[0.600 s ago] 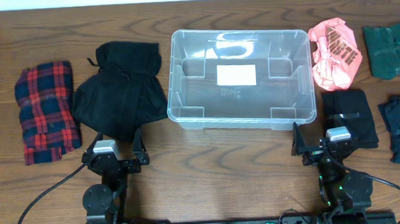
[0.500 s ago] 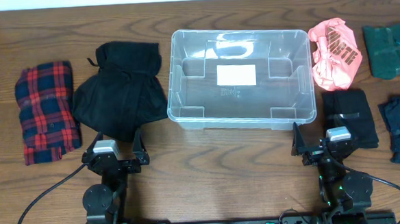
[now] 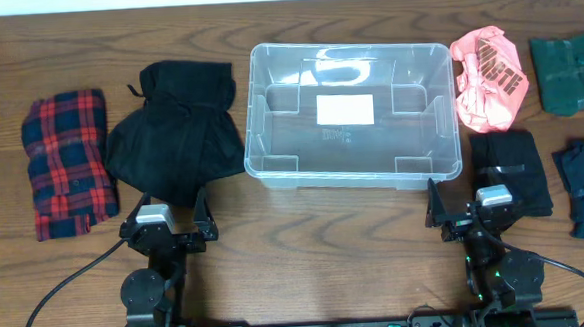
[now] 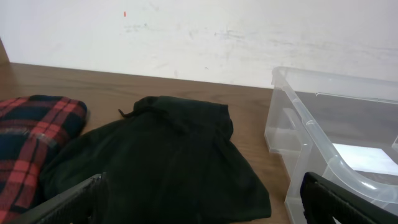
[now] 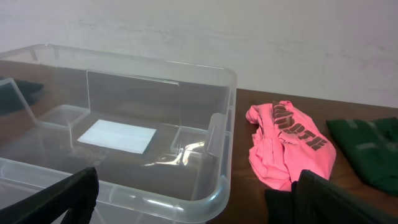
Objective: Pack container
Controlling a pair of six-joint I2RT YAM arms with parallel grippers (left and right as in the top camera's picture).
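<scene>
Left pincer [image 3: 166, 208] and right pincer [image 3: 473, 196] are spread wide, released, grasping nothing, over the desk [image 3: 316, 237], apart from the container [image 3: 353, 183].

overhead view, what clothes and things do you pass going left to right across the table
red plaid cloth → black garment → container → pink shirt → dark green cloth
</scene>
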